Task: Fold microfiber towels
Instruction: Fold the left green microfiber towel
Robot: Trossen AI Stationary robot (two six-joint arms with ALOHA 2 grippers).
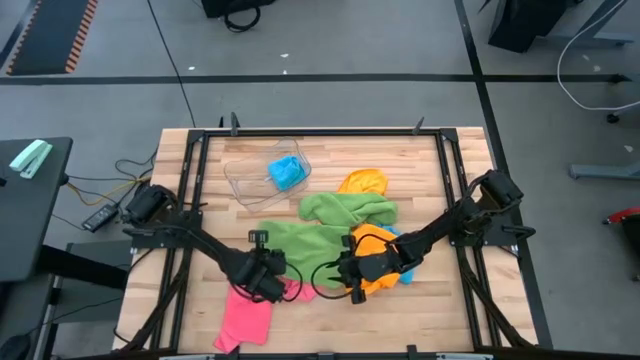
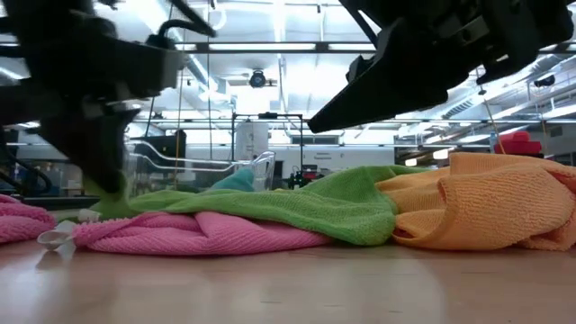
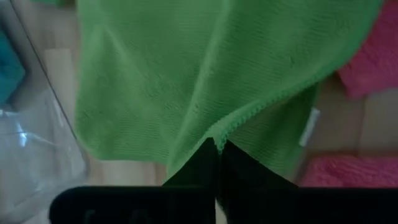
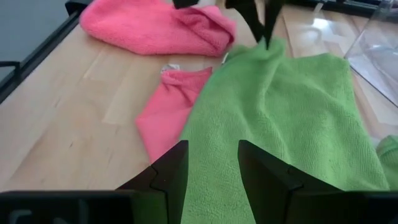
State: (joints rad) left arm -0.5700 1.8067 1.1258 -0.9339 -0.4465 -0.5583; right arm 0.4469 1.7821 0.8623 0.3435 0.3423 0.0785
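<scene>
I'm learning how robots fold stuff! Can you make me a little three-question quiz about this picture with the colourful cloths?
1. True or false: the left tool is shut on the edge of the soft green microfiber towel.
2. Which thing holds the sky blue cloth? A) the clear plastic tub B) the right tool C) the bright pink microfiber towel
3. Fill in: the right tool's fingers are open over the ____ towel.

Key: 1 true; 2 A; 3 green.
</scene>
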